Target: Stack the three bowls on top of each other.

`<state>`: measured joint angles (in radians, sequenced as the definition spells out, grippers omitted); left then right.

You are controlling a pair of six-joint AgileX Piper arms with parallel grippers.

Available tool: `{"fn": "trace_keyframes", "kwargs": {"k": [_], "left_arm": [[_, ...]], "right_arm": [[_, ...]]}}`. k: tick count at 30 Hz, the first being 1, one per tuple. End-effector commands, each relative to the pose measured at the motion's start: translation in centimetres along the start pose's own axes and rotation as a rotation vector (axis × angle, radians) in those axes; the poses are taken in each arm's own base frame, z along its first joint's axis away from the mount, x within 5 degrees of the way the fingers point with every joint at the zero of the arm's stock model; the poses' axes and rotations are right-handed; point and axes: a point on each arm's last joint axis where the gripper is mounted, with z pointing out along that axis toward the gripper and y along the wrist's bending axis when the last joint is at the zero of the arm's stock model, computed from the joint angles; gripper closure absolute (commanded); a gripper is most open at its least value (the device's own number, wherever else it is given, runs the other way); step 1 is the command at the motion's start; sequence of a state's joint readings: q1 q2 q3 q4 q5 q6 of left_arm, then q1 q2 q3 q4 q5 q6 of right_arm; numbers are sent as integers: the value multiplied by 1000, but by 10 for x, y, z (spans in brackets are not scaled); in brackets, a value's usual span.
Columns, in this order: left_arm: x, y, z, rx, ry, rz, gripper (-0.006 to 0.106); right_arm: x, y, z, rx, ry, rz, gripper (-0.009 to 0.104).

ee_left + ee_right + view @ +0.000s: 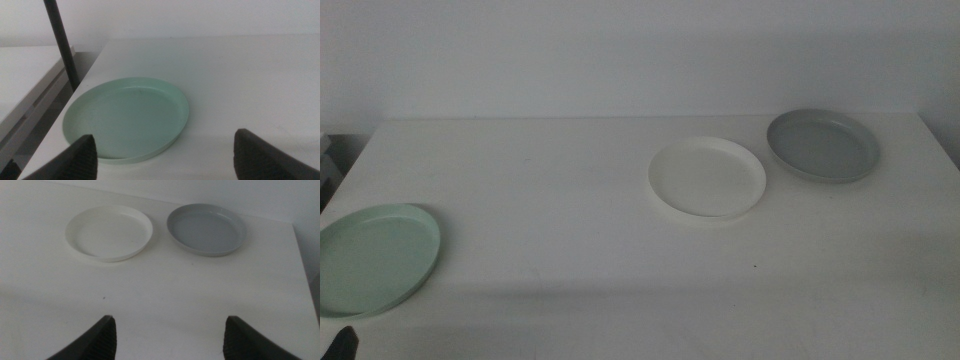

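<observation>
A: How far along is the stacking looking to you?

B: Nothing is stacked yet, I'd judge. All three bowls are lying singly on the white table (570, 200). The mint green bowl (375, 258) is sitting alone at the near left corner, well apart from the other two. The white bowl (707, 176) is resting right of centre, and the grey bowl (823, 145) is lying just beside it, farther back and to the right; their rims are looking close, but I cannot tell if they are touching.

A: And the arms?

B: The left one is waiting at the near edge, and the right one is moving well above the table. The left gripper (165, 152) is hanging just short of the mint green bowl with its jaws spread wide, holding nothing. The right gripper (167, 335) is facing the white and grey bowls from farther off, jaws likewise spread and empty.

A: What are the bowls like?

B: Shallow and round, almost plate-like, each with a flat floor and a low upturned rim. The surfaces are looking smooth and matte, probably plastic or glazed ware. Being about equal in size, they are likely to nest neatly. So two lifts are remaining, I'd say.
</observation>
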<state>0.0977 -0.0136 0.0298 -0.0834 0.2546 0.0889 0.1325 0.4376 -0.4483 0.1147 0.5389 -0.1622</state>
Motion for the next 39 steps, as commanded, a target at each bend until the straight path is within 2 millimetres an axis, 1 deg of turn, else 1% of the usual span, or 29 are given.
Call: {"fn": "trace_keyframes", "kwargs": {"k": [1, 4, 8, 11, 13, 15, 20, 23, 26, 29, 32, 34, 36, 39], "left_arm": [[-9, 1, -2, -6, -99, -15, -4], [-9, 1, -2, -6, -99, -15, -4], [-9, 1, -2, -6, -99, -15, -4], [-9, 1, -2, -6, -99, -15, -4], [-9, 1, -2, -6, -99, -15, -4], [-9, 1, -2, -6, -99, -15, -4], [-9, 1, -2, -6, -99, -15, -4], [-9, 1, -2, -6, -99, -15, -4], [-9, 1, -2, -6, -99, -15, -4], [-9, 1, -2, -6, -99, -15, -4], [-9, 1, -2, -6, -99, -15, -4], [-9, 1, -2, -6, -99, -15, -4], [-9, 1, -2, -6, -99, -15, -4], [-9, 1, -2, -6, -99, -15, -4]], "right_arm": [[-38, -4, 11, 14, -40, -11, 40], [-64, -6, 30, 1, 51, 66, 40], [-92, -9, 64, -2, 153, 196, 40], [-112, -10, 93, -11, 209, 302, 40], [-122, -10, 115, -19, 255, 335, 40], [-127, -8, 141, -31, 314, 340, 40], [-144, 8, 204, -72, 436, 318, 40], [-144, 19, 248, -87, 523, 319, 40], [-133, 24, 293, -81, 609, 324, 41], [-122, 25, 329, -71, 658, 319, 43], [-115, 26, 356, -67, 685, 312, 49], [-110, 27, 368, -66, 695, 312, 52], [-103, 27, 377, -63, 703, 314, 56], [-96, 26, 384, -63, 703, 328, 59]]}}
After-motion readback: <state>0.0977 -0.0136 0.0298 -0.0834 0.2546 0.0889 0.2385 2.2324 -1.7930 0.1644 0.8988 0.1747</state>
